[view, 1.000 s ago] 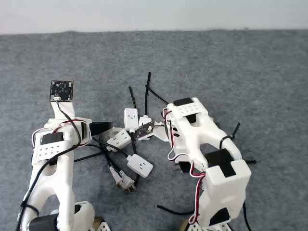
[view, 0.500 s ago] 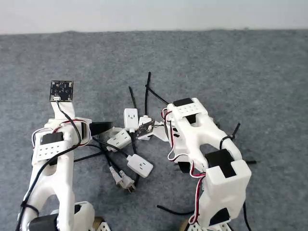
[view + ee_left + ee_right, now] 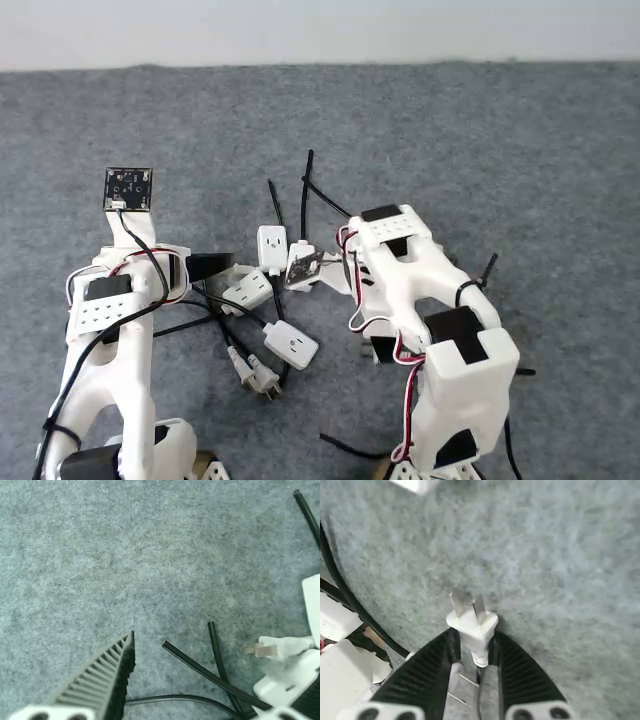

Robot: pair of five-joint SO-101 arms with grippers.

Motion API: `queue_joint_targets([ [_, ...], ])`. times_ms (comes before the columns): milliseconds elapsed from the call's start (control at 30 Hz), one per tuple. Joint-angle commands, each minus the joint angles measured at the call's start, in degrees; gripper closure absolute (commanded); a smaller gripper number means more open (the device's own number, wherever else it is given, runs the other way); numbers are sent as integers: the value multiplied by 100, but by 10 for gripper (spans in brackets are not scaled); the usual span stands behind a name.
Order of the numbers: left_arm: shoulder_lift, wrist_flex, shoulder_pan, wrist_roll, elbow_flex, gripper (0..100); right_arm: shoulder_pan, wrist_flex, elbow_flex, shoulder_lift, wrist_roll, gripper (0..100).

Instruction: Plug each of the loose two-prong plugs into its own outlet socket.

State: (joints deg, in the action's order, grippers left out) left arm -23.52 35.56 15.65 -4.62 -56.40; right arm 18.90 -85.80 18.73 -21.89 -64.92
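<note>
Over the last second the right arm (image 3: 430,300) has sagged a touch toward its own base, and the black cord end (image 3: 335,443) on the carpet by its foot has slid along with it. The left arm (image 3: 105,330) hasn't budged.

From where I stand, the left arm sits at the left of the grey carpet (image 3: 500,150), with the left claw (image 3: 213,266) pointed into the tangle of cords. One ribbed finger (image 3: 107,677) hangs over bare carpet. This claw is wide open, and it has hold of nothing.

Just beside it lies a tilted white socket (image 3: 248,290). A second socket (image 3: 272,247) lies farther back, and a third socket (image 3: 291,343) lies nearer the arms' bases. A loose plug (image 3: 262,378) rests on the carpet next to that third one, its prongs bare and in nothing.

Further right, the right claw (image 3: 474,639) is closed on a white two-prong plug (image 3: 472,625). Both black fingers (image 3: 432,667) pinch its body. Its prongs stick out forward over the carpet, well away from the second socket and not in any socket.
</note>
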Motion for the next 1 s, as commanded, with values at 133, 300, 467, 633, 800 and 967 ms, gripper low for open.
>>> queue_joint_targets([
  [133,0,-132,-9,9,40,476,-4,57,334,-259,273,990],
  [300,0,-132,-9,9,40,476,-4,57,334,-251,273,990],
  [467,0,-132,-9,9,40,476,22,-268,114,-31,237,990],
  [633,0,-132,-9,9,40,476,-4,-1156,-466,752,273,990],
  [800,0,-132,-9,9,40,476,4,-1719,-905,1824,352,990],
  [967,0,-132,-9,9,40,476,-4,-1719,-747,2695,563,990],
])
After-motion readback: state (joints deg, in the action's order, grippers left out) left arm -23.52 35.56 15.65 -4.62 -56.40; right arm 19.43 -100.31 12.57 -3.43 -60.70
